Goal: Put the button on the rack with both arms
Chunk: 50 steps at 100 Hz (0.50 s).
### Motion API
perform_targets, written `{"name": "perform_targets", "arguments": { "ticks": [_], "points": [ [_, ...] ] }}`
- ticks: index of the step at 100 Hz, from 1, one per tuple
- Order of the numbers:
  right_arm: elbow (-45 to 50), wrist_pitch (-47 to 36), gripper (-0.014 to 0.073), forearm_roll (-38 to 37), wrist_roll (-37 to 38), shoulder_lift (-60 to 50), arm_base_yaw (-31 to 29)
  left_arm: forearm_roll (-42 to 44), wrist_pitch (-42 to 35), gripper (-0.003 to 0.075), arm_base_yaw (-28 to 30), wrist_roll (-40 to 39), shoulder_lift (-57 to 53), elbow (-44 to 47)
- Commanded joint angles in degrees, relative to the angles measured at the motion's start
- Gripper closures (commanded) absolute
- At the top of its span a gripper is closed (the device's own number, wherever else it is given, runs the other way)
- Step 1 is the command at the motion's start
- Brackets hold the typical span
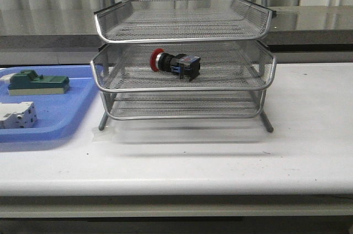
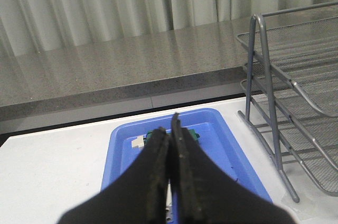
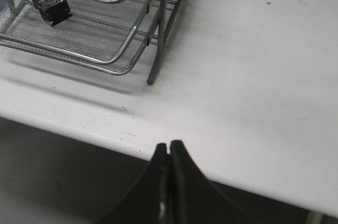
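Note:
The button (image 1: pixel 175 63), with red head, black body and blue rear block, lies on its side in the middle tier of the silver wire-mesh rack (image 1: pixel 182 88). It also shows in the right wrist view (image 3: pixel 46 3) inside the rack (image 3: pixel 105 49). Neither gripper shows in the front view. My left gripper (image 2: pixel 172 129) is shut and empty, high above the blue tray, with the rack's side (image 2: pixel 280 123) beside it. My right gripper (image 3: pixel 168 147) is shut and empty, over the table's front edge, well away from the rack.
A flat blue tray (image 1: pixel 66 115) left of the rack holds a green-topped block (image 1: pixel 37 83) and a white circuit breaker (image 1: pixel 17 115). The tray also shows under the left fingers (image 2: pixel 222 139). A grey ledge (image 2: pixel 116 71) and curtains run behind the white table (image 1: pixel 220 157).

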Motion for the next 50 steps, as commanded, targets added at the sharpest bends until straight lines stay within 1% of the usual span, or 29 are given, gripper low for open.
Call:
{"name": "perform_targets", "arguments": {
  "ticks": [1, 18, 32, 42, 50],
  "points": [
    [-1.5, -3.7, 0.0654, -0.1, 0.0, 0.0, -0.4, -0.8, -4.4, 0.0740, 0.1, -0.6, 0.2, -1.5],
    [-0.6, -4.9, 0.0654, -0.8, 0.0, -0.8, -0.4, -0.8, -4.4, 0.0740, 0.1, -0.6, 0.2, -1.5],
    [4.6, -14.0, 0.0654, -1.3, 1.8, -5.6, -0.4, -0.8, -4.4, 0.0740, 0.1, -0.6, 0.2, -1.5],
    [10.0, -21.0, 0.0654, -4.1, 6.7, -10.0, -0.4, -0.8, -4.4, 0.0740, 0.1, -0.6, 0.2, -1.5],
    [14.7, -24.8, 0.0654, -7.2, 11.0, -13.4, -0.4, -0.8, -4.4, 0.0740, 0.1, -0.6, 0.2, -1.5]
  ]
}}
